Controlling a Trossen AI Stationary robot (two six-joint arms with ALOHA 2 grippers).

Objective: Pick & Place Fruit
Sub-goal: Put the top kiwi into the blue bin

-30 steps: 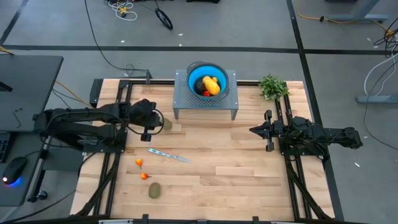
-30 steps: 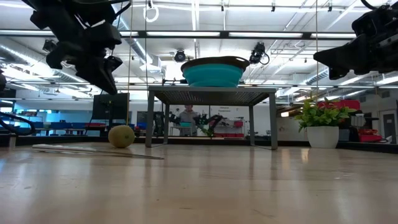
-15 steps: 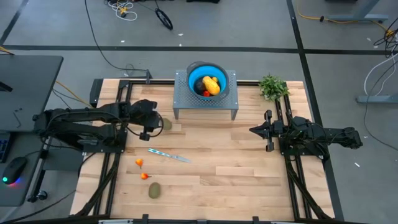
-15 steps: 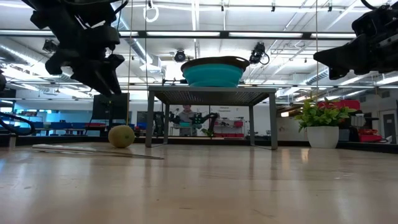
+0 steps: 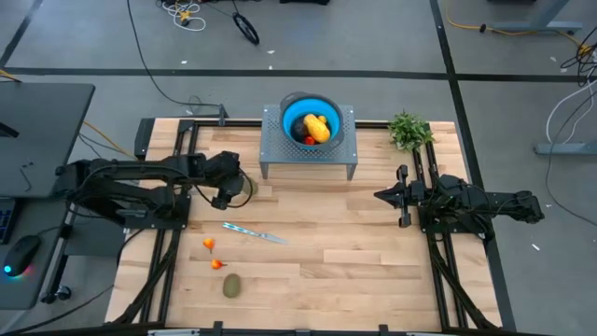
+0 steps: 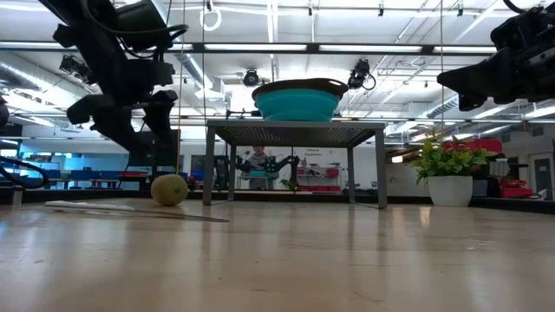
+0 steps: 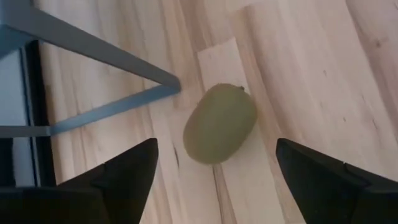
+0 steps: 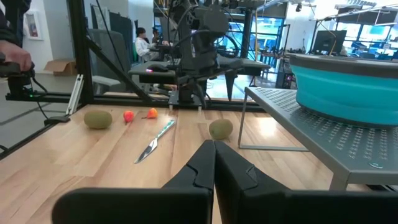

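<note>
Above the kiwi (image 7: 219, 124) by the rack leg (image 5: 265, 170), left pincer (image 5: 239, 189) spread wide, one finger on each side, not touching. Second kiwi (image 5: 231, 285) and two tiny red fruits (image 5: 213, 254) lower on the desk (image 5: 354, 252). Right pincer (image 5: 379, 195) pressed together, waiting apart.

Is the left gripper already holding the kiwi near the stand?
No, the open left gripper hangs above the kiwi, which lies untouched on the table.

Kiwi (image 7: 219, 124) sits right by the metal stand's leg (image 7: 93, 48), tight there; its other sides are open wood.
</note>
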